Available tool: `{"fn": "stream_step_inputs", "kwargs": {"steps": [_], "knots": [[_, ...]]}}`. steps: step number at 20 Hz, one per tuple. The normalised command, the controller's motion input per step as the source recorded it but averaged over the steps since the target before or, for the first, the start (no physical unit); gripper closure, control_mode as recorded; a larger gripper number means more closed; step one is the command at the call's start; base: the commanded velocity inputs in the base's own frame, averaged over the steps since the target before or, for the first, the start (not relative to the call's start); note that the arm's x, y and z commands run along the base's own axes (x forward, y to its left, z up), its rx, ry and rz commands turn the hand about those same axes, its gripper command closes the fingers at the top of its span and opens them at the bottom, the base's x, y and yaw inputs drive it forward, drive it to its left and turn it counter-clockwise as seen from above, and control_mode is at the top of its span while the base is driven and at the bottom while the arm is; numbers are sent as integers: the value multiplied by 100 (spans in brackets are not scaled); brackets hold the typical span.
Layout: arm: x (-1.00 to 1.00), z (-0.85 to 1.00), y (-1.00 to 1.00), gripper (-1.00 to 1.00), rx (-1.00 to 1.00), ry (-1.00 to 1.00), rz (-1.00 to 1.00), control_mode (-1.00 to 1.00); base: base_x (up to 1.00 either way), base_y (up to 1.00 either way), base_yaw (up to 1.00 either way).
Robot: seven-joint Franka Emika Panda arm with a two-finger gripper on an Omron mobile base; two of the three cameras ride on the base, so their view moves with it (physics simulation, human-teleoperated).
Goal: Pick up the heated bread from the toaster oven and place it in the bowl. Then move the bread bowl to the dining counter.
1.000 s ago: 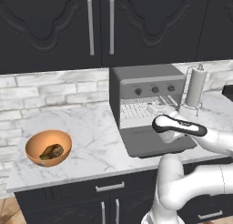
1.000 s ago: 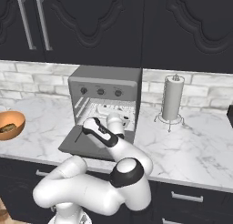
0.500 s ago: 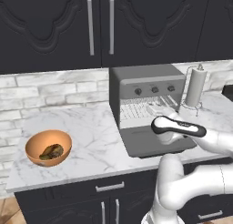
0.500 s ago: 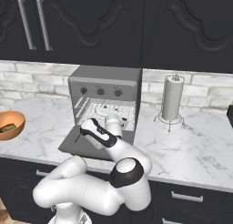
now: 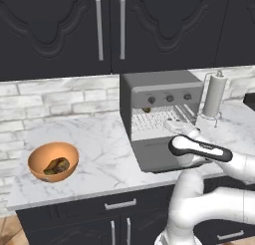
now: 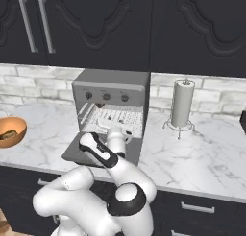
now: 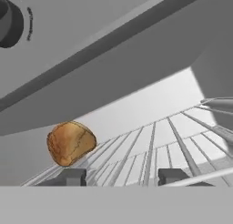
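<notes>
Inside the toaster oven (image 5: 159,97), over its wire rack (image 7: 164,145), my gripper (image 7: 122,176) sits with its two fingertips (image 7: 73,176) parted and nothing between them. Ahead of my tips and off to the left in the hand view, the heated bread (image 7: 70,142) rests on the rack, apart from both fingers. Far off to my left on the marble worktop (image 5: 99,154), the bowl (image 5: 36,157) holds a darker bread piece (image 5: 56,165).
</notes>
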Motion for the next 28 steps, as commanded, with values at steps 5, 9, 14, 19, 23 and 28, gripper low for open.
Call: {"fn": "stream_step_inputs", "kwargs": {"steps": [5, 9, 14, 19, 23, 28], "knots": [[-88, 0, -7, 100, 0, -10, 0, -100, 0, 0, 0], [-99, 0, -16, 100, 0, -9, 0, -100, 0, 0, 0], [-100, 0, -22, 100, 0, -9, 0, -100, 0, 0, 0], [-100, 0, -22, 100, 0, -11, 0, -100, 0, 0, 0], [-100, 0, -21, 100, 0, -13, 0, -100, 0, 0, 0], [-68, 5, -8, 100, 0, -10, 0, -100, 0, 0, 0]]}}
